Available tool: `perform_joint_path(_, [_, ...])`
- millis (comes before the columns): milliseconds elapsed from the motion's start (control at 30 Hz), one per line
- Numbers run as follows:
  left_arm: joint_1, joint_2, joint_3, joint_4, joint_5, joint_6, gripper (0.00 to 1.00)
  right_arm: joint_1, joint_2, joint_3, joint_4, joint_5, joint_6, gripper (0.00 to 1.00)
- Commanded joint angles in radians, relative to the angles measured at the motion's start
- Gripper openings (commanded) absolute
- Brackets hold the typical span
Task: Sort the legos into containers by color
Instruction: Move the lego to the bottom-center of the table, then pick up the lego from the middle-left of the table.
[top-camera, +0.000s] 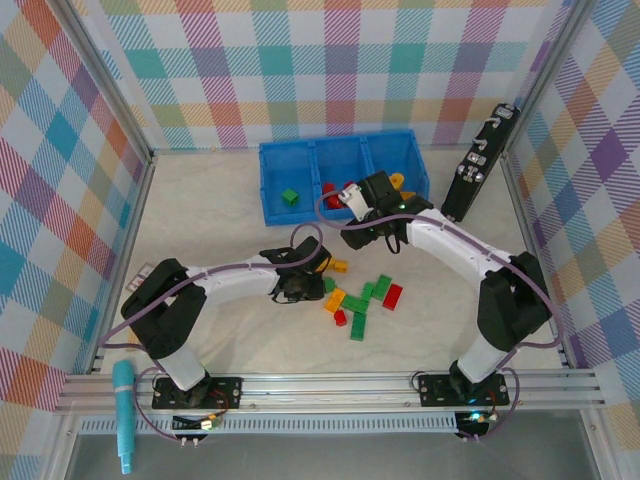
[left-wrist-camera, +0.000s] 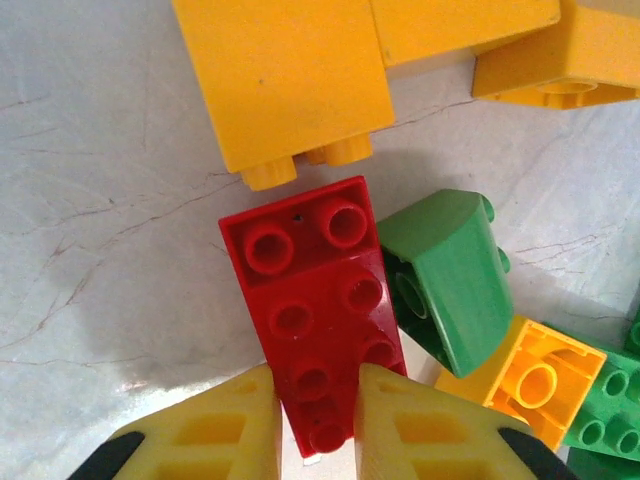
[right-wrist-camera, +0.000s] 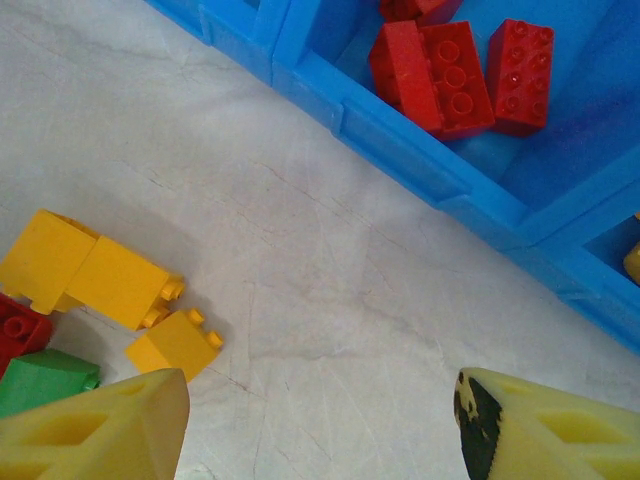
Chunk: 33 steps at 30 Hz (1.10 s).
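Yellow fingers (left-wrist-camera: 225, 430) of the left end effector (left-wrist-camera: 315, 385) clench the near end of a red lego (left-wrist-camera: 305, 280), with a green lego (left-wrist-camera: 450, 280) against its right side. The right end effector (right-wrist-camera: 320, 410) gapes released, seemingly above bare desk (right-wrist-camera: 330, 280), with red legos (right-wrist-camera: 450, 70) in the blue tray (right-wrist-camera: 400, 150) ahead-right.

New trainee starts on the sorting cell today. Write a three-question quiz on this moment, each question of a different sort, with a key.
1. True or false: the left gripper is shut on a red lego.
2. Pick one: the right gripper is A) open and empty, B) shut on a yellow lego, C) shut on a green lego.
3. Fill in: the legos in the middle compartment of the blue tray are ____.

Key: 1 true; 2 A; 3 red.
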Motion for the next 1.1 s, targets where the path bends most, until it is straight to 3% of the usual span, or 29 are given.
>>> perform_joint_path(0, [-0.004, 0.018, -0.026, -0.184, -0.037, 0.017, 0.21, 0.004, -0.037, -0.014, 0.006, 0.011, 0.020, 0.71])
perform_joint_path(333, [0.019, -0.111, 0.043, -0.418, -0.143, 0.078, 0.22, 0.004, -0.025, -0.016, 0.013, 0.008, 0.025, 0.71])
perform_joint_path(467, [0.022, -0.134, 0.067, -0.435, -0.155, 0.089, 0.35, 0.004, -0.028, -0.020, 0.015, 0.007, 0.023, 0.71])
perform_joint_path(567, [0.022, -0.131, 0.078, -0.431, -0.151, 0.092, 0.55, 0.004, -0.023, -0.018, 0.012, 0.007, 0.023, 0.71])
perform_joint_path(633, [0.021, -0.131, 0.075, -0.421, -0.144, 0.094, 0.63, 0.004, -0.021, -0.018, 0.010, 0.008, 0.022, 0.71])
perform_joint_path(1067, [0.023, -0.026, 0.038, -0.283, -0.074, 0.149, 0.72, -0.002, -0.011, -0.002, -0.012, 0.009, 0.013, 0.72])
